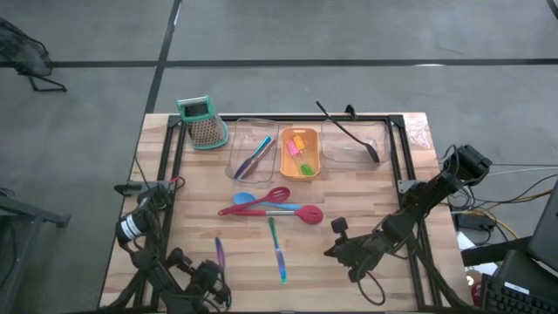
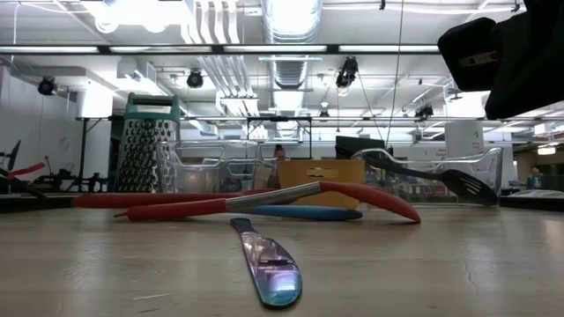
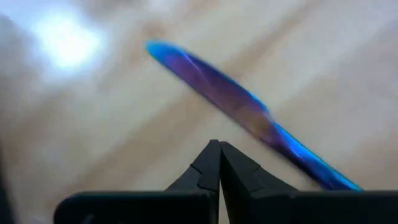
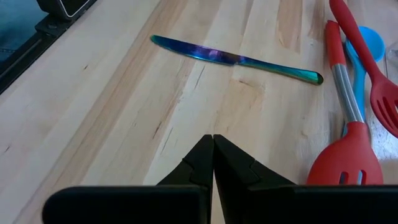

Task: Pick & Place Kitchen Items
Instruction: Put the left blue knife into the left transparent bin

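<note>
Two red spatulas [image 1: 277,206] and a blue spoon [image 1: 247,199] lie crossed at mid table. Nearer lie a green-blue knife [image 1: 278,250] and a purple-blue knife [image 1: 220,253]. The long black spoon [image 1: 350,133] rests with its bowl in the right clear tray and its handle over the tray's far rim. Thin blue and purple sticks [image 1: 255,157] lie in the left clear tray, and small pink, orange and green pieces [image 1: 300,153] in the orange tray. My left gripper [image 3: 218,147] is shut just above the purple-blue knife [image 3: 236,107]. My right gripper [image 4: 213,139] is shut over bare wood, short of the green-blue knife [image 4: 236,58].
A teal-topped metal grater [image 1: 202,122] stands at the far left, beside the row of trays [image 1: 298,172] along the far edge. A black frame borders the table. In the low view the right arm [image 2: 511,53] hangs at upper right. Bare wood lies around the knives [image 2: 269,264].
</note>
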`<control>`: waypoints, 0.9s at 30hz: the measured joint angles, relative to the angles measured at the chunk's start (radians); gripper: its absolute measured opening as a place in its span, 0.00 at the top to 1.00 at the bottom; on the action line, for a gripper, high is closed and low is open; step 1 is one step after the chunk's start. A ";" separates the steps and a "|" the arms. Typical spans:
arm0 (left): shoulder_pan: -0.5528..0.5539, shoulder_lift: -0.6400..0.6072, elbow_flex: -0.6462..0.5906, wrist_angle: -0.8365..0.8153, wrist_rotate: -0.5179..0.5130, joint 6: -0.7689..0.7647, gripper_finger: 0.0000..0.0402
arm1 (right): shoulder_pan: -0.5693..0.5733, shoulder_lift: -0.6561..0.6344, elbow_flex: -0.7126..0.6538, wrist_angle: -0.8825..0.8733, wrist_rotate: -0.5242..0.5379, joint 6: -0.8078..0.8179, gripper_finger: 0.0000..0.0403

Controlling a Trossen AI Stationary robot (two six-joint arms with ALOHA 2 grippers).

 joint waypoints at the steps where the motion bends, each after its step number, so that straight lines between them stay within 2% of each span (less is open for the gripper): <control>1: 0.002 0.000 -0.003 -0.026 -0.023 -0.002 0.98 | 0.000 0.000 0.000 0.000 0.000 0.000 0.98; 5: 0.021 0.000 -0.020 -0.020 -0.108 0.014 0.99 | -0.002 0.000 0.000 0.001 0.000 0.000 0.98; 13: 0.074 -0.002 -0.103 0.112 -0.051 0.134 0.97 | -0.003 0.000 0.000 0.001 0.000 0.000 0.98; 21: 0.070 -0.009 -0.091 0.181 -0.006 0.135 0.98 | -0.003 0.000 -0.004 0.001 0.000 0.000 0.98; 27: 0.064 -0.009 -0.069 0.241 -0.015 0.133 0.97 | -0.002 0.000 -0.004 0.001 0.000 0.003 0.98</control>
